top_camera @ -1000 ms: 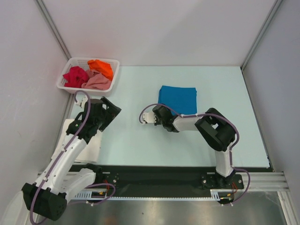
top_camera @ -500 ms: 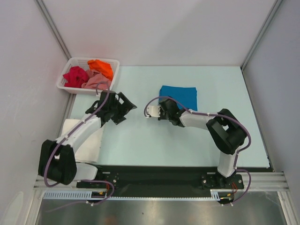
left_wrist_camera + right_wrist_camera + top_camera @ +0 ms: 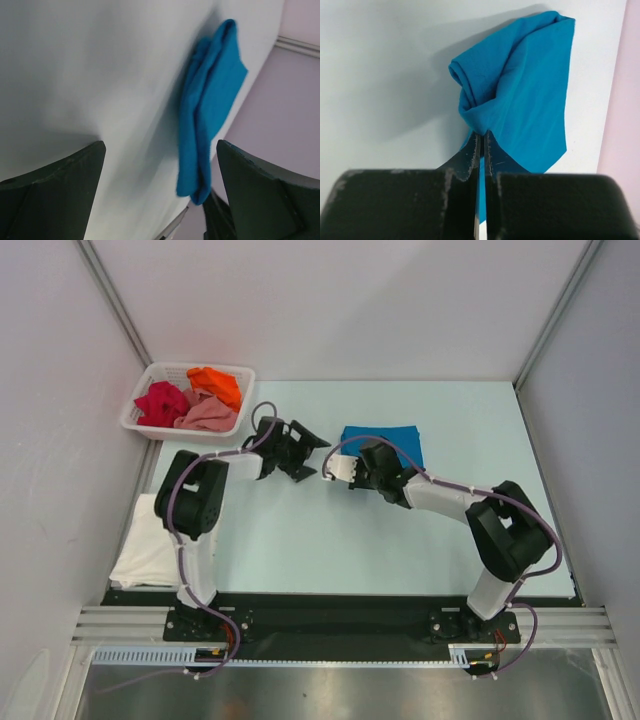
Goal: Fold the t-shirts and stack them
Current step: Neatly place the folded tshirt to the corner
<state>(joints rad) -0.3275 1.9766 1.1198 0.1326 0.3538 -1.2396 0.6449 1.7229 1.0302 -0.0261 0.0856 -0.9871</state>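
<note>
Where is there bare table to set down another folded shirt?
Bare: the table right of the blue t-shirt to the edge, and the near strip between the arms. Crowded: the shirt's left edge, pinched in the right arm's fingers, the left arm's fingers open beside it; the basket corner; the white t-shirt near left.

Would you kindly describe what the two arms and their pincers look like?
Both arms alternate white links with bulky black joint housings, the left arm and the right arm alike. A purple cable runs along each. The left pincer and right pincer have matte black, wedge-shaped fingers, the right ones scuffed pale at their edges; no markings are legible.
</note>
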